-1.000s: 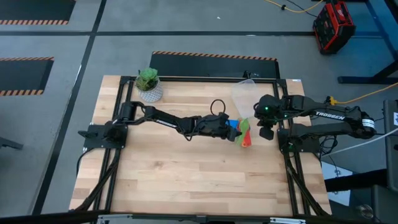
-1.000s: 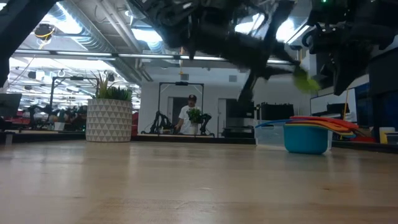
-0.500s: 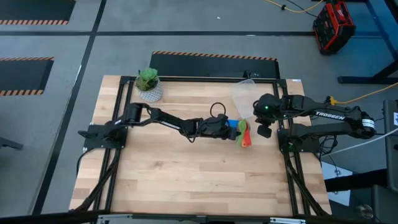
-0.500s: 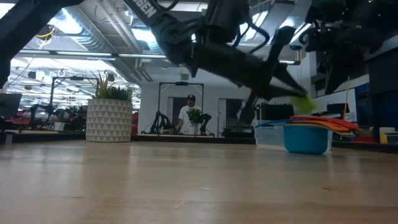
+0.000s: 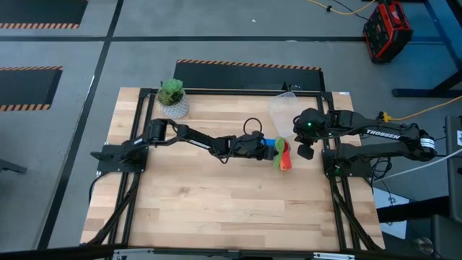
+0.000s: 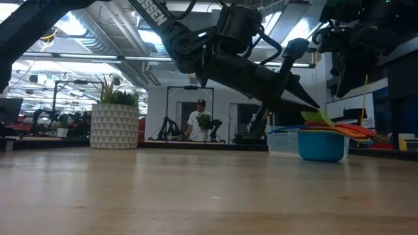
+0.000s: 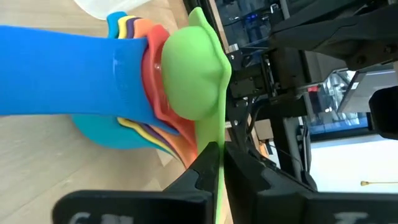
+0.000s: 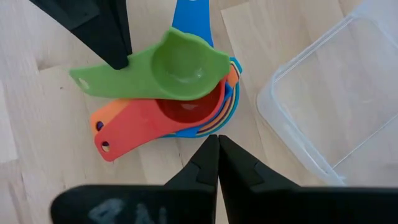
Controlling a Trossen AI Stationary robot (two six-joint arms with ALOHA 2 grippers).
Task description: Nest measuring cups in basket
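Note:
The measuring cups (image 5: 283,154) stand nested on the table just near the clear basket (image 5: 284,108), with a large blue cup (image 6: 322,146) at the bottom and the red cup (image 8: 186,112) uppermost. My left gripper (image 7: 211,152) reaches in from the table's left and is shut on the green cup (image 8: 181,64), which sits tilted over the red one. My right gripper (image 8: 217,152) hovers shut above the stack's right side and touches nothing. The basket (image 8: 329,93) holds nothing. My left gripper pinches the green cup's flat handle (image 7: 212,134) between its two fingers, about midway along it (image 8: 118,70). The fingers (image 6: 290,98) slant down from the table's left and lie across the handle. The bowl (image 7: 189,78) sits tilted over the red cup; whether it rests in it I cannot tell.
A white-potted green plant (image 5: 173,97) stands near the table's far left corner. A black cable loop (image 5: 253,124) lies beside the left arm. The near half of the table (image 5: 216,209) is bare wood. People and equipment show in the room beyond.
My left gripper has come down toward the stack with the green cup still in its hold. The cup, lifted well clear a second ago, now sits low over the red cup.

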